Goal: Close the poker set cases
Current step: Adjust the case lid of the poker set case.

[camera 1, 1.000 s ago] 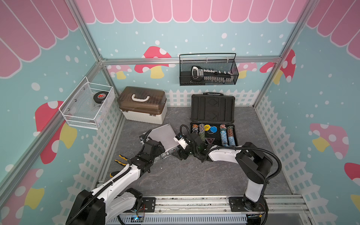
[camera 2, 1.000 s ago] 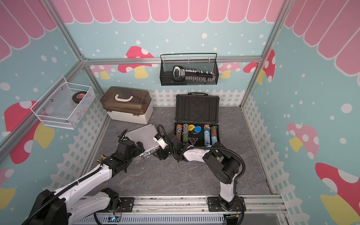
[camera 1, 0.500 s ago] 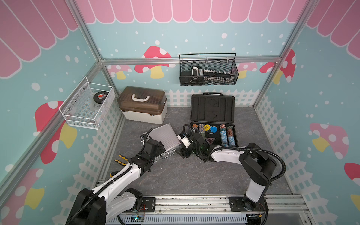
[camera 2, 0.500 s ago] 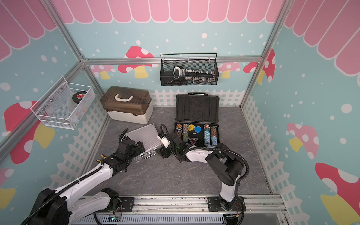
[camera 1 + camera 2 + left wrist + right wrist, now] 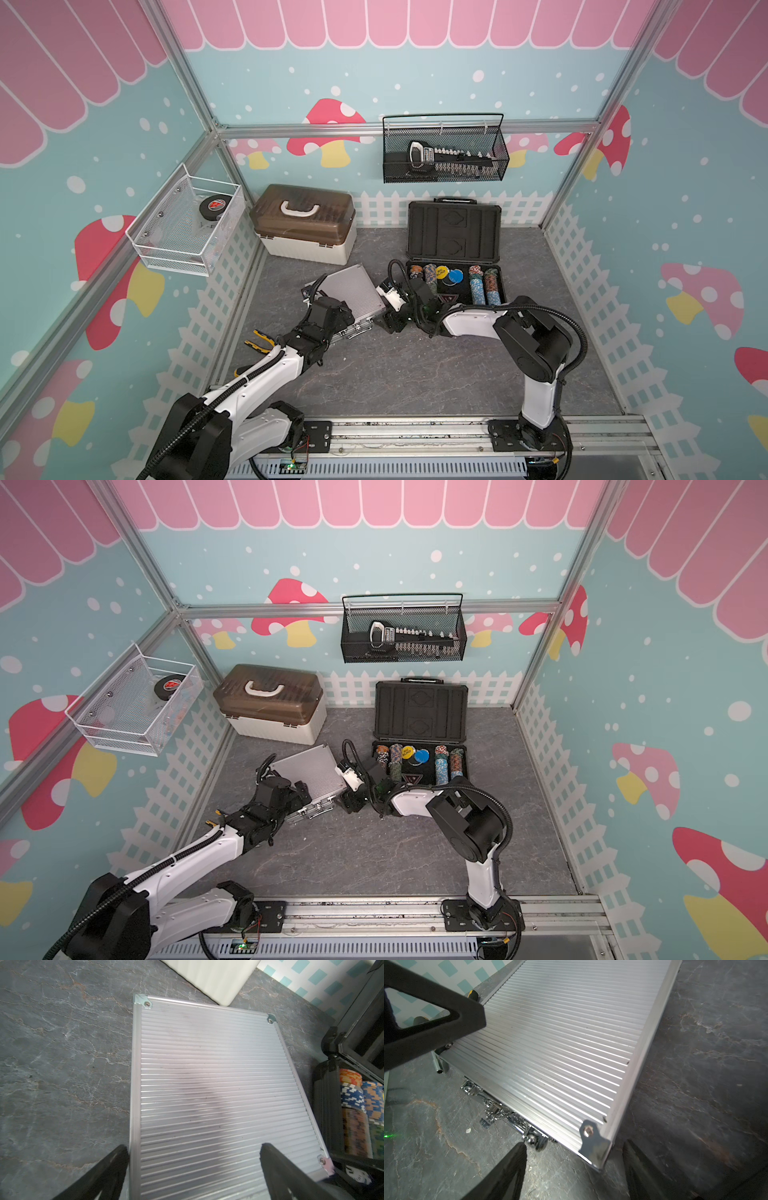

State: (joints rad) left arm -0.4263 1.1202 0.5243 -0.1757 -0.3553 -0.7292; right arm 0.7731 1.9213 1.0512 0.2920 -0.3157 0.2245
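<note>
Left gripper (image 5: 193, 1147) was spread as wide as I had it go and held nothing. One finger (image 5: 116, 1159) sat just outside the long edge of the small silver ribbed case (image 5: 207, 1084) and the other was over the ribbed lid, so that edge lay between the jaws; whether either finger touched the metal I couldn't tell. Right gripper (image 5: 574, 1144) was open too, jaws well apart and empty. The case's metal-capped corner (image 5: 593, 1142) sat between them with a gap showing on each side, and the chrome latches (image 5: 492, 1109) ran along the front edge just outside one finger. The silver lid lay flat down on its base; latched or not, I couldn't tell. The larger dark-grey case (image 5: 454, 232) stood open with its lid upright and chip stacks (image 5: 478, 286) in the tray. It was outside both sets of jaws, just behind the right wrist and just beside the silver case. The white box with brown lid (image 5: 305, 226) sat beyond the left jaws, past the silver case's far end. Yellow-handled pliers (image 5: 259, 340) lay behind the left jaws, near that arm.
</note>
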